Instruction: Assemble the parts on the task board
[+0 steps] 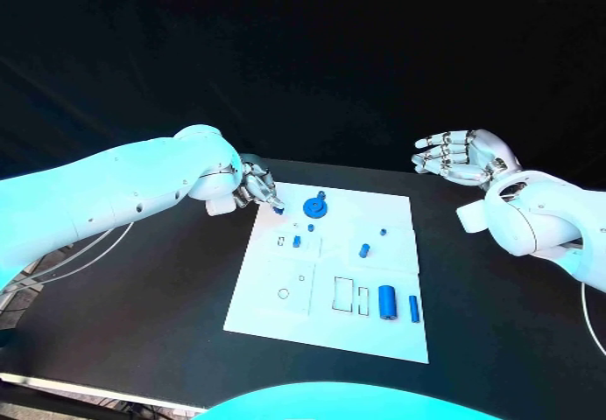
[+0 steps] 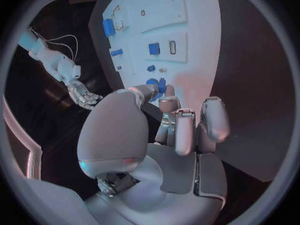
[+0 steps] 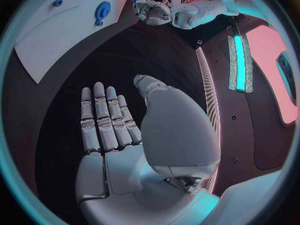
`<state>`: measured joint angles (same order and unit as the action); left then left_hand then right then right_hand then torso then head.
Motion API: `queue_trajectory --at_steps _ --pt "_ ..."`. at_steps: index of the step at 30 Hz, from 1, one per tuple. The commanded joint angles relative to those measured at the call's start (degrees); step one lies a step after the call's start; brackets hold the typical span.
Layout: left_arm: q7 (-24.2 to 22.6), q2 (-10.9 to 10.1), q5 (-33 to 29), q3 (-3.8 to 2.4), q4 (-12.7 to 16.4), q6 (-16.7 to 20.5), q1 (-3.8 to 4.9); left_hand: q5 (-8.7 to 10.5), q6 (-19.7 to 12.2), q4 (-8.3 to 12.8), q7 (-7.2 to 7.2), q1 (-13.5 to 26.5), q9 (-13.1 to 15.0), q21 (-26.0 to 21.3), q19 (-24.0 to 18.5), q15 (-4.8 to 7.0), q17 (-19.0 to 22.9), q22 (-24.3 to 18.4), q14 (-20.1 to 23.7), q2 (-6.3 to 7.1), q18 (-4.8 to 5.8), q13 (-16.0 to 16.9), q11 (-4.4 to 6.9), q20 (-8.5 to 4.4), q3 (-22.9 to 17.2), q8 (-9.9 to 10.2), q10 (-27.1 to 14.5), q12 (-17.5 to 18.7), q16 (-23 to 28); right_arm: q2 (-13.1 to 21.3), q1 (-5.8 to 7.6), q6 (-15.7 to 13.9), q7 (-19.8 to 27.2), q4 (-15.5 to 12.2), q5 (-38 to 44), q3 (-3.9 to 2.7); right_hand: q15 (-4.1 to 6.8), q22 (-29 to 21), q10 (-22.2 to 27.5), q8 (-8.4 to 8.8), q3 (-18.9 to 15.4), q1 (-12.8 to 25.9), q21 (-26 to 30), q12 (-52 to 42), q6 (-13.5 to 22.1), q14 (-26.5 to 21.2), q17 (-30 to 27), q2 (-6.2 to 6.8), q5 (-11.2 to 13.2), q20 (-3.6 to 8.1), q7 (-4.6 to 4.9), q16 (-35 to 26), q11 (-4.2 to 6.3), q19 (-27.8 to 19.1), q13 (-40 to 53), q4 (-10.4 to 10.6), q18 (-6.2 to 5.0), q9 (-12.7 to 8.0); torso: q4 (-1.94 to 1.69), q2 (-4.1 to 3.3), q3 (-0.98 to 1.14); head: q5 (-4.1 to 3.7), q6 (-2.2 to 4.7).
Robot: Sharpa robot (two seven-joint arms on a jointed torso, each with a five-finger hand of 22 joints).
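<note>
1. Head view: white board [image 1: 331,280] flat on black worktop [image 1: 139,315]. Left hand [image 1: 259,186] at board's far left corner, fingertips pinching a small blue part [image 1: 278,209] at the board edge. Blue disc [image 1: 314,206] just beside it, on the board. Other blue parts on board: two small ones [image 1: 298,241] near left middle, two [image 1: 365,250] right of centre, cylinder [image 1: 388,302] and thin pin [image 1: 413,308] side by side near the near right corner. Right hand [image 1: 457,156] off the board, well apart beyond its far right corner, fingers loosely curled apart, holding nothing.
2. Left wrist view: left hand [image 2: 178,122] with thumb and fingers closed together toward a blue part [image 2: 161,86] at the board [image 2: 200,45] edge; contact itself partly hidden. Right hand [image 2: 84,96] seen beyond, spread.
3. Right wrist view: right hand [image 3: 109,122] flat, fingers straight and side by side, empty, over dark worktop. Board [image 3: 56,40] corner with blue disc [image 3: 102,10] beyond; left hand [image 3: 152,11] beside it.
</note>
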<state>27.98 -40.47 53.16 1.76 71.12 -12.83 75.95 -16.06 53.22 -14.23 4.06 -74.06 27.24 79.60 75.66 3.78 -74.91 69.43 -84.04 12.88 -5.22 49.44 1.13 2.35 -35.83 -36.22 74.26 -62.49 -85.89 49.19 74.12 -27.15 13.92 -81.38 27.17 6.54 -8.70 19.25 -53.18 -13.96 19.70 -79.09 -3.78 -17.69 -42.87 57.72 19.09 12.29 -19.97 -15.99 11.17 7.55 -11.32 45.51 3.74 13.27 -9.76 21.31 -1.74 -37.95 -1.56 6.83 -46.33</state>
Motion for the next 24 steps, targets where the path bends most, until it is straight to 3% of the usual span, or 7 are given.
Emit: queue_trajectory --at_steps 1,9,13,17,24 --pt "0.54 -1.02 0.26 0.27 2.37 5.48 -0.19 -0.49 1.19 8.53 -0.82 0.76 8.95 0.3 0.49 0.51 -5.62 0.17 -3.6 0.12 0.65 0.41 -0.02 -0.04 -8.95 -0.35 0.49 -0.46 -0.09 0.07 -0.14 0.72 0.6 -0.11 -0.03 0.0 -0.44 -0.1 0.23 0.31 -0.09 0.56 0.26 0.29 0.24 -0.12 -0.08 -0.05 -0.24 0.0 4.11 -0.22 -0.25 -0.22 -0.07 -0.17 -0.7 -0.06 -0.42 0.22 0.12 -0.15 -0.31" --pt "0.65 -2.87 2.22 1.22 6.8 9.31 -1.74 -0.64 1.55 8.6 -1.09 1.98 9.47 0.7 0.98 0.68 -5.63 0.92 -3.63 0.32 0.8 1.51 0.18 -0.18 -9.69 -0.89 1.16 -1.29 -0.12 0.15 -0.32 0.69 0.63 -0.16 -0.04 0.0 -0.45 -0.22 0.25 0.33 -0.09 0.56 0.25 0.31 0.24 -0.11 -0.14 -0.07 -0.39 -0.01 4.12 -0.25 -0.25 -0.27 -0.07 -0.2 -0.71 -0.08 -0.74 0.41 0.1 -0.57 -0.89" --pt "0.77 -2.97 3.05 1.72 7.84 10.13 -2.69 -0.61 1.66 8.6 -1.24 2.51 9.85 0.79 1.08 0.79 -5.73 1.07 -3.66 0.39 0.83 1.56 0.31 -0.26 -9.97 -1.24 1.27 -1.33 -0.17 0.13 -0.41 0.67 0.66 -0.2 -0.04 0.0 -0.46 -0.32 0.27 0.34 -0.08 0.55 0.24 0.33 0.23 -0.1 -0.2 -0.09 -0.55 -0.02 4.12 -0.28 -0.26 -0.3 -0.07 -0.24 -0.71 -0.11 -0.54 0.32 0.15 -0.63 -0.91" --pt "0.9 -2.89 4.67 2.04 8.34 10.05 -3.55 -0.51 1.76 8.5 -1.51 3.27 10.69 0.77 1.05 0.95 -5.81 1.05 -3.68 0.37 0.81 -0.45 0.51 -0.39 -10.37 -1.93 0.62 0.12 -0.2 0.11 -0.46 0.71 0.64 -0.18 -0.04 0.0 -0.47 -0.43 0.3 0.37 -0.08 0.55 0.23 0.36 0.25 -0.11 -0.27 -0.09 -0.68 -0.03 4.13 -0.32 -0.27 -0.34 -0.08 -0.28 -0.72 -0.13 -0.45 0.27 0.11 -0.68 -1.15" --pt "1.05 -2.86 6.88 2.21 8.95 8.97 -4.14 -0.45 1.92 8.51 -1.88 4.11 12.0 0.8 1.11 1.2 -6.08 1.18 -3.75 0.38 0.83 -1.23 0.82 -0.61 -10.88 -2.99 0.61 0.69 -0.32 0.16 -0.48 0.7 0.66 -0.21 -0.04 0.0 -0.48 -0.5 0.33 0.39 -0.08 0.56 0.22 0.38 0.27 -0.12 -0.31 -0.09 -0.75 -0.04 4.14 -0.35 -0.28 -0.36 -0.08 -0.3 -0.72 -0.15 -0.5 0.24 0.17 -0.76 -1.36"
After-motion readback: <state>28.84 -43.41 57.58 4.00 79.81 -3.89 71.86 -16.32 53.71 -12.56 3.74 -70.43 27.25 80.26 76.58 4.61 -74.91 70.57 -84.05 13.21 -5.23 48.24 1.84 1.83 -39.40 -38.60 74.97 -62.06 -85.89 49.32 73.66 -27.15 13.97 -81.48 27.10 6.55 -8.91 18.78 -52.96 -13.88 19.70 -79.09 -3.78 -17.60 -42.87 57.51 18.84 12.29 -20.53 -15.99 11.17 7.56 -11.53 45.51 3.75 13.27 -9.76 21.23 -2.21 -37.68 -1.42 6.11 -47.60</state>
